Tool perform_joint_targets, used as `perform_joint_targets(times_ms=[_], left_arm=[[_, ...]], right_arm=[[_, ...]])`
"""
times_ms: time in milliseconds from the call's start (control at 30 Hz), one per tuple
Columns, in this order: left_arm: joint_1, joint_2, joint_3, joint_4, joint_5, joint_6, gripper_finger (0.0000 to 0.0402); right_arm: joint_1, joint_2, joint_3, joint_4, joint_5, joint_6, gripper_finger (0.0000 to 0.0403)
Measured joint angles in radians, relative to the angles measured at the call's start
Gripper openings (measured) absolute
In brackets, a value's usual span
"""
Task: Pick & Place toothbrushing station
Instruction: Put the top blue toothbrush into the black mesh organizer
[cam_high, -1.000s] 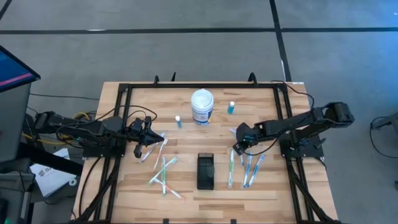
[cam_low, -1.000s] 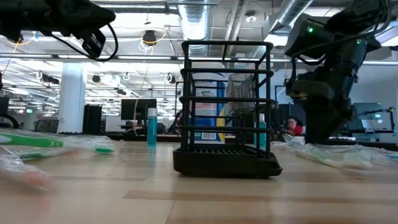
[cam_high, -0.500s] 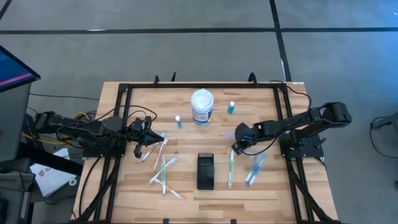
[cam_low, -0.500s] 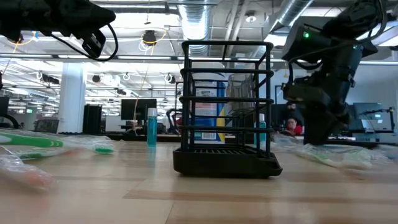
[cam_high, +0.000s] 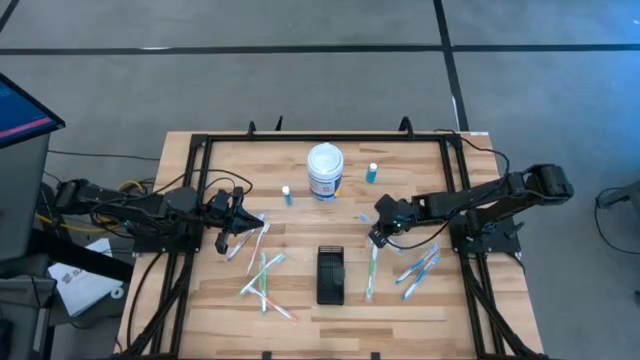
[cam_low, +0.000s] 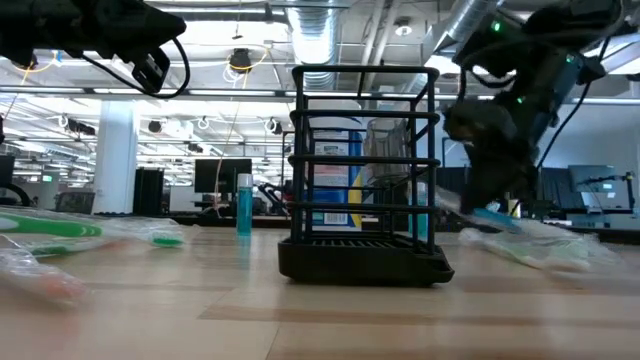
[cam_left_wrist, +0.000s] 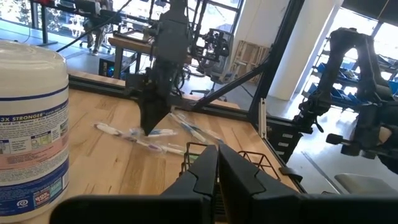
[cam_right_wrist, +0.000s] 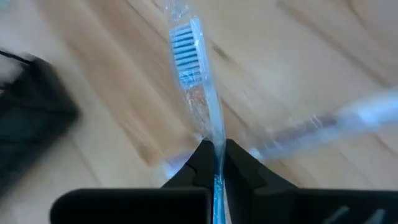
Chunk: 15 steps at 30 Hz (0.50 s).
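- High view: the table (cam_high: 300, 165) is pale wood planks edged by a black metal frame; the toothbrushing station (cam_high: 330, 274), a small black slotted rectangle, stands near the front middle; the right gripper (cam_high: 377, 236) is just beside it toward the right, fingers pinched on a blue wrapped toothbrush (cam_high: 371, 270); the left gripper (cam_high: 224, 240) waits well apart on the left, closed and holding nothing, over loose green and white toothbrushes (cam_high: 262, 278); a white round tub (cam_high: 325, 171) with a blue label stands behind the station.
- Low view: the station (cam_low: 362, 175) shows as an open black wire cage on a ribbed base; no toothbrush can be seen inside it; the right gripper (cam_low: 495, 195) hangs just beside it with a blue brush end (cam_low: 492, 216) slanting down.
- Left wrist view: the left fingers (cam_left_wrist: 217, 171) are pressed together; the station's wire rim (cam_left_wrist: 239, 158) lies just past them; the tub's (cam_left_wrist: 31, 124) glossy label is close by.
- Right wrist view: the right fingers (cam_right_wrist: 213, 163) clamp a clear crinkled wrapper around a toothbrush (cam_right_wrist: 198, 87) with blue and white bristles; the station (cam_right_wrist: 31, 118) is a dark blur to one side.
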Motion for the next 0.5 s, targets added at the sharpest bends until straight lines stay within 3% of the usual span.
perform_joint_targets(times_ms=[500], left_arm=[[0.0, 0.0, 0.0, 0.0, 0.0, 0.0, 0.0008]], right_arm=[[0.111, -0.124, 0.0, 0.311, 0.143, -0.219, 0.0001]])
